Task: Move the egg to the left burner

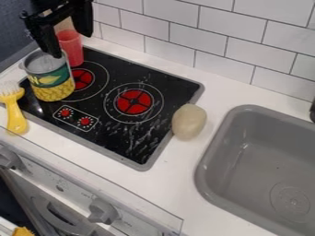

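Gripper [72,44]: upper left, fingers spread, nothing gripped!
Egg [189,121]: way over at the stove's [142,167] right rim, sink [206,182] nearby.
Left burner [91,78]: tight landing, folks; can [51,83] crowding it, red cup [72,50] beside. A low swing could topple either.
Danger: smooth, rounded sides; an off-centre pinch might send it rolling sinkward!

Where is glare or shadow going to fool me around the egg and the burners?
Camera view: pale streaks, glare or smears, I can't tell which, mark the cooktop between the right burner and its front edge; a bright spot shines near the can; the egg shows soft shading, no hard shadow.
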{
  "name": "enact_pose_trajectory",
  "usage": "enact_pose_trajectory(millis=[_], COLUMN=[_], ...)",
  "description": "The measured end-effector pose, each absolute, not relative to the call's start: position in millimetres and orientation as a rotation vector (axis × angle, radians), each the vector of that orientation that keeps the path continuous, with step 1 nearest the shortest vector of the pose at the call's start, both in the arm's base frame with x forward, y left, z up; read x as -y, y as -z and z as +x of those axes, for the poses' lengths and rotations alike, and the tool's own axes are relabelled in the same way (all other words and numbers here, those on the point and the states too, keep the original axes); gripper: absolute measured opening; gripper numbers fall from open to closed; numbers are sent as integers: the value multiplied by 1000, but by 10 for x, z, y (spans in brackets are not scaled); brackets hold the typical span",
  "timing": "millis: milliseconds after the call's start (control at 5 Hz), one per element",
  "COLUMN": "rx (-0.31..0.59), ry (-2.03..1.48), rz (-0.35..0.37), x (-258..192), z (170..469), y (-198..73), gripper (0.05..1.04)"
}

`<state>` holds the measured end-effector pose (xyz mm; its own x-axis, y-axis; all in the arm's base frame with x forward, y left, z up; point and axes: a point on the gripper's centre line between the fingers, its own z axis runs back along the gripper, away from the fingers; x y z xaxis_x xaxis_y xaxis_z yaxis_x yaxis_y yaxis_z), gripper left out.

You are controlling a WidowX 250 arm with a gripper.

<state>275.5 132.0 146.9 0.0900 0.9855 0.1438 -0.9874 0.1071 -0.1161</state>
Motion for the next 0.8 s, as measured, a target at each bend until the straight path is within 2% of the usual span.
enact_pose_trajectory(millis=[200, 400, 600, 800], rx=[166, 142, 116, 90], ry=[-1463, -1360, -1233, -1025], rz=[22, 32, 8, -15], x=[-1299, -1023, -714, -199], z=[2746, 2818, 2923, 3039], y=[-1377, -1373, -1350, -1261], gripper=[1001, 1001, 1001, 1001])
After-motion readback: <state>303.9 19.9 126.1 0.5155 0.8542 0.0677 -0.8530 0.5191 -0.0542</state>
